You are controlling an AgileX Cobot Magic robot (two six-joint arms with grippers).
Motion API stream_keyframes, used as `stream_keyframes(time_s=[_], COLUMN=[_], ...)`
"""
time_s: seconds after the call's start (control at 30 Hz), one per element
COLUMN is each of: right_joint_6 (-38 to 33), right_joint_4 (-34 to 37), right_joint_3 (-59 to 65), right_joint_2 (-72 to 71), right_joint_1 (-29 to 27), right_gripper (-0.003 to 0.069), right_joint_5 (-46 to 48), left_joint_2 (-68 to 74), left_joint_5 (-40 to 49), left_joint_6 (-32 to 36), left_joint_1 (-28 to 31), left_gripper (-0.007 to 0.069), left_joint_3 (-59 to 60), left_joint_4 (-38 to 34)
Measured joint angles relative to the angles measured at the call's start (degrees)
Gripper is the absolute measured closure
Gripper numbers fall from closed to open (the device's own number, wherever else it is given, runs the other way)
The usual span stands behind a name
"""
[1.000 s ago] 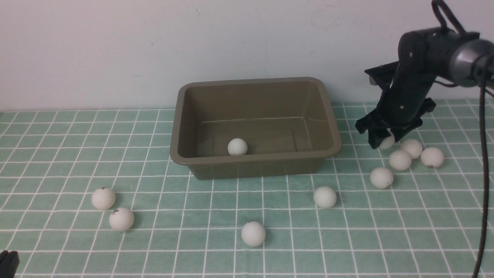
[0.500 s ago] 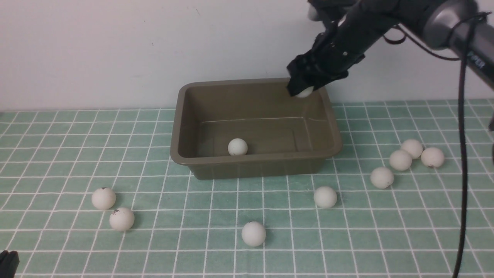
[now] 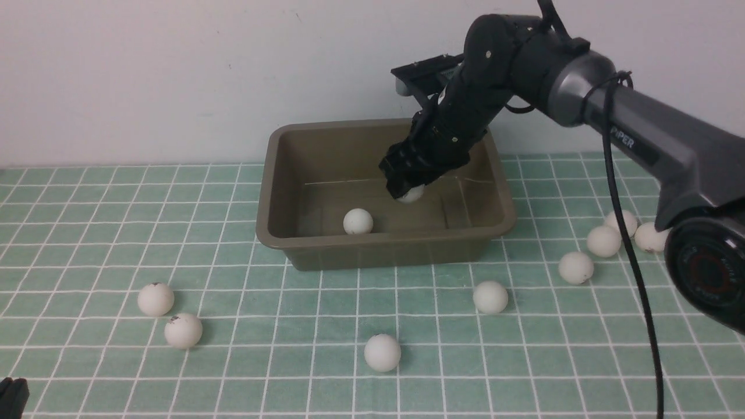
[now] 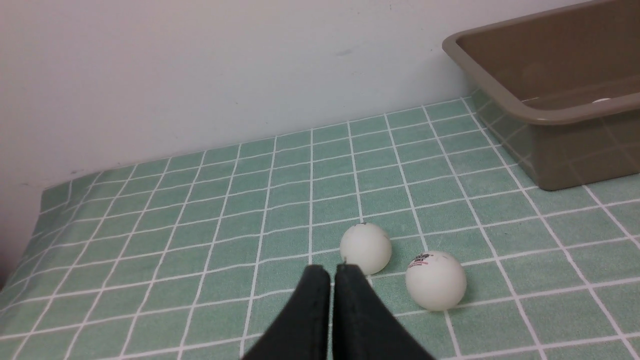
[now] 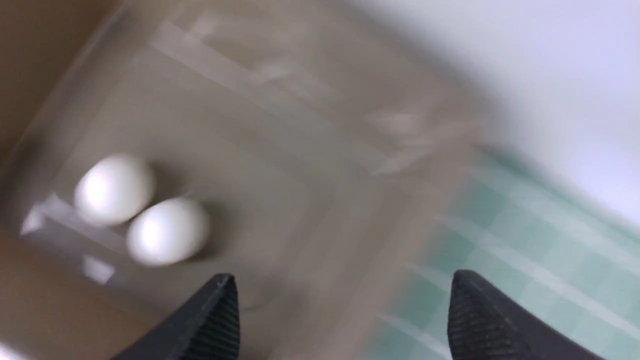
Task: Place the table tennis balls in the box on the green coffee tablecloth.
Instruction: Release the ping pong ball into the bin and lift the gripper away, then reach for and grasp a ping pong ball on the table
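The right grabber (image 5: 345,284) has its two fingers wide apart, with no ball pinched between them. It is over the inside of the box (image 3: 384,241). One white ball (image 3: 411,194) shows right by its tips, and another ball (image 3: 358,221) sits in the box, just to the left of them and a little closer to the robot. I think the ball by the tips has just been let go.

The next ball should be outside. From these fingers, the lone ball (image 3: 490,297) on the green cloth (image 3: 430,396) lies to the right and back toward the robot, past the box's edge. It looks like the nearest one out there. A ball is round, so it has no long side to line up with. The fingers must lift over the edge first, or they could bump it.

Farther right is a bunch of four balls (image 3: 603,241). Far off to the left, two balls (image 3: 183,330) are nearer the left grabber (image 4: 333,275), whose fingers are closed on nothing.
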Motion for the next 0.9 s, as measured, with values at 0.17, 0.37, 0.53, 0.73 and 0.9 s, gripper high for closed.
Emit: stream_keyframes(time_s=[0.17, 0.37, 0.53, 0.73, 0.9], right_joint_6=[4.1, 4.2, -0.5, -15.7, -25.8], right_joint_4=[-3.5, -3.1, 0.1, 5.5, 7.5], right_joint_3=[3.4, 13.2, 26.3, 37.7, 40.5], right_joint_2=[-14.9, -23.1, -22.9, -20.8, -18.6], right_joint_1=[-11.1, -21.9, -27.0, -27.1, -27.1], right_gripper=[0.0151, 0.0151, 0.0151, 0.0151, 0.0151], right_joint_5=[0.0, 0.2, 0.2, -0.1, -2.5], left_joint_2=[0.0, 0.0, 0.0, 0.0, 0.0], left_joint_5=[0.0, 0.0, 0.0, 0.0, 0.0], left_joint_6=[0.0, 0.0, 0.0, 0.0, 0.0], left_joint_1=[0.0, 0.0, 0.0, 0.0, 0.0], left_gripper=[0.0629, 0.0629, 0.0629, 0.0629, 0.0629], left_joint_3=[0.0, 0.0, 0.0, 0.0, 0.0], left_joint_4=[0.0, 0.0, 0.0, 0.0, 0.0])
